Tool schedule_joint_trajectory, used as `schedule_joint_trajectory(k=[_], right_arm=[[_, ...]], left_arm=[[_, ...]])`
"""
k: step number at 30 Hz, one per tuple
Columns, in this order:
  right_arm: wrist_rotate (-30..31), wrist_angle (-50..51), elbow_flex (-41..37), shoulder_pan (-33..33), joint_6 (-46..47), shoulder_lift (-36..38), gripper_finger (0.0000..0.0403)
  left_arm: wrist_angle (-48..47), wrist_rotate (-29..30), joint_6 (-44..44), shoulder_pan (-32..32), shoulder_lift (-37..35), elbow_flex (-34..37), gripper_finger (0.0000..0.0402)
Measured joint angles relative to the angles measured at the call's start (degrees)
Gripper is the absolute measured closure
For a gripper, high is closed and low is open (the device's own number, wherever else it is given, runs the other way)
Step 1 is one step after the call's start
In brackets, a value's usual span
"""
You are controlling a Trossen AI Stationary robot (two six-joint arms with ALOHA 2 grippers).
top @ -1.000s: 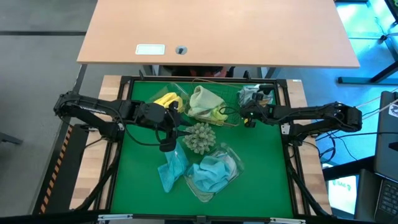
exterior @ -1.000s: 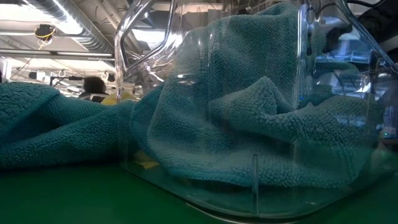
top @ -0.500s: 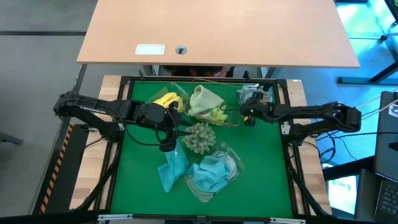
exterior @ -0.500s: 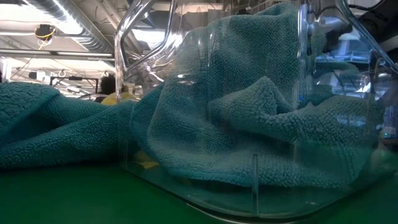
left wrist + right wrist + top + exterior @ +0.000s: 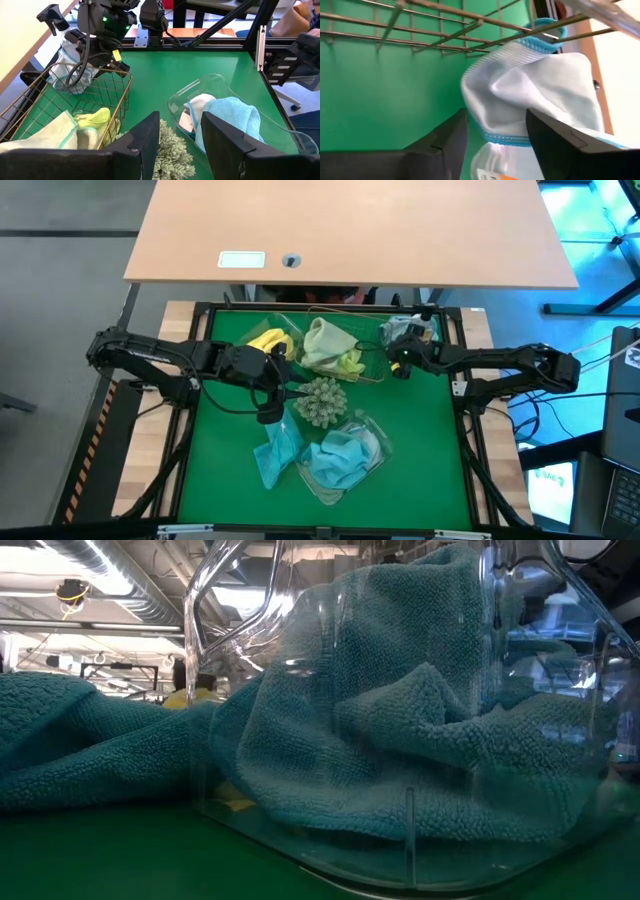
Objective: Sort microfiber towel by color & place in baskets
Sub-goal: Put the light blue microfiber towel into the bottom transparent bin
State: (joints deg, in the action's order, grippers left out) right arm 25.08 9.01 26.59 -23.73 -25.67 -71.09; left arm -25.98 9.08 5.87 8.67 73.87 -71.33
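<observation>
Right gripper [image 5: 492,142] reaching, fingers spread, toward a pale towel [image 5: 535,85].

I'm seeing the towel crumpled beside the wire basket [image 5: 372,352]; it looks soft and light, so I'm aiming at a raised fold.

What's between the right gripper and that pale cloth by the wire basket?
Nothing visible. In the right wrist view the right gripper is open, with the pale blue-edged cloth directly ahead between its fingers; the wire basket lies just beyond it.
</observation>
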Motion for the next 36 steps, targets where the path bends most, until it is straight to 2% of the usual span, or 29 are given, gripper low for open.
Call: schedule_joint_trajectory(k=[7,20,27,33,36], right_arm=[[-5.12,2.42,-0.16,0.04,-0.62,-0.22,0.0265],[-5.29,3.45,-0.2,0.07,0.32,-3.63,0.0334],[-5.23,3.11,-0.13,0.07,1.47,-3.65,0.0396],[-5.66,3.22,-0.13,0.13,1.62,-3.63,0.038],[-5.82,3.46,-0.09,0.13,3.05,-3.19,0.0385]], left_arm=[[0.0,0.0,0.0,0.0,0.0,0.0,0.0262],[0.0,0.0,0.0,0.0,0.0,0.0,0.0262],[0.0,0.0,0.0,0.0,0.0,0.0,0.0262],[0.0,0.01,0.02,0.0,0.0,0.0,0.0262],[0.0,0.0,0.07,0.0,0.0,0.0,0.0262]])
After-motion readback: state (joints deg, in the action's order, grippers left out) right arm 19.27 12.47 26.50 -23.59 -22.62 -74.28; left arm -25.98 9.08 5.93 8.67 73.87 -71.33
